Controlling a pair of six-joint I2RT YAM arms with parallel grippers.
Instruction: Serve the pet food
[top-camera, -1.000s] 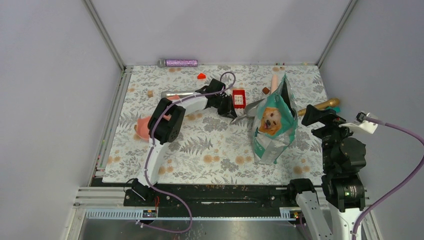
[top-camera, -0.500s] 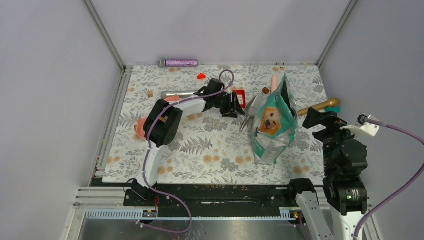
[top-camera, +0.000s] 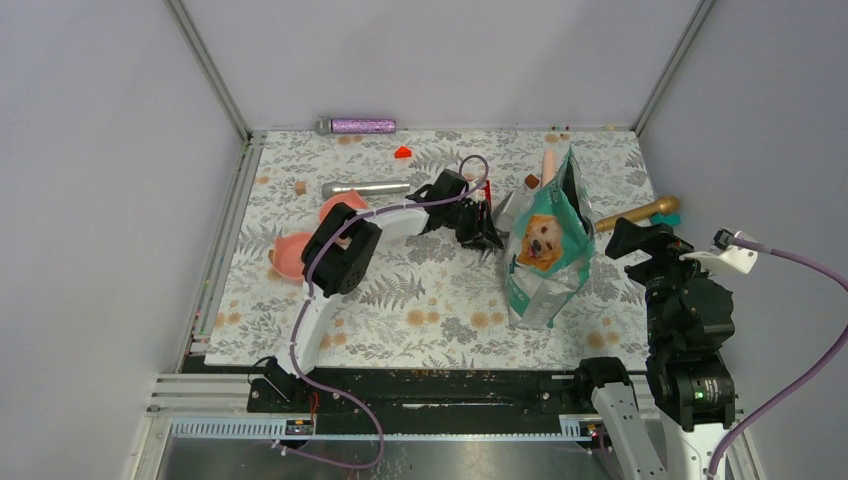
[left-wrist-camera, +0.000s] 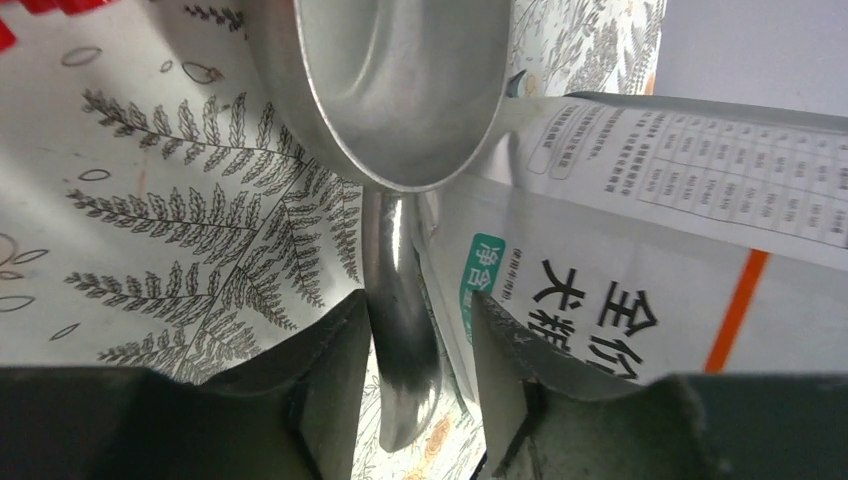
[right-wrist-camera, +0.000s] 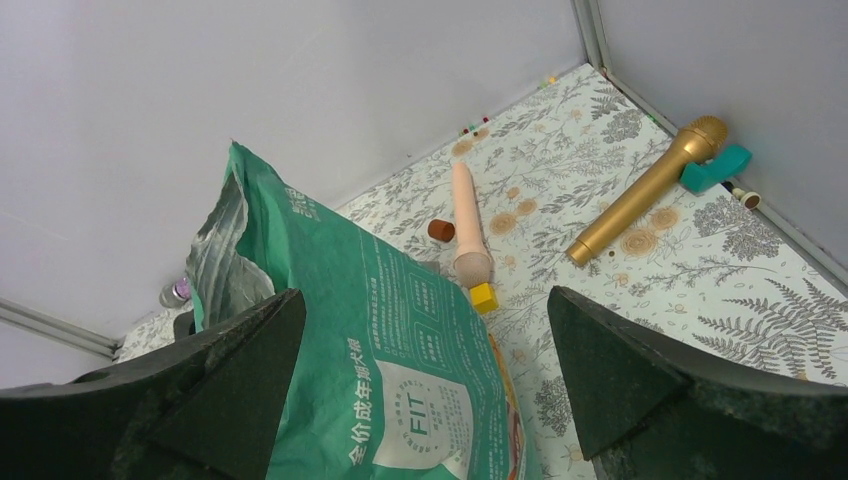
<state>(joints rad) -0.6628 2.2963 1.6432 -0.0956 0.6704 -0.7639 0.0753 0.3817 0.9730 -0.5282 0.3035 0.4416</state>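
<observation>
A teal dog-picture bag (top-camera: 545, 250) stands at the mat's right, also in the left wrist view (left-wrist-camera: 640, 260) and the right wrist view (right-wrist-camera: 400, 330). No kibble shows; the bag's inside is hidden. A metal scoop (left-wrist-camera: 390, 90) lies beside the bag, its bowl just visible from above (top-camera: 506, 207). My left gripper (left-wrist-camera: 418, 305) is open and straddles the scoop's handle; the left finger touches it and a narrow gap remains on the right. My right gripper (right-wrist-camera: 422, 300) is open wide and empty, just right of the bag (top-camera: 632, 238).
Pink bowls (top-camera: 290, 255) lie at the left under my left arm. A silver cylinder (top-camera: 365, 187), a purple tube (top-camera: 360, 126), a gold microphone (right-wrist-camera: 640, 195), a peach rod (right-wrist-camera: 468, 225) and a yellow cube (right-wrist-camera: 484, 297) lie around the bag.
My left gripper has moved right, past the red box, to the scoop beside the bag. My right arm has shifted only slightly.
</observation>
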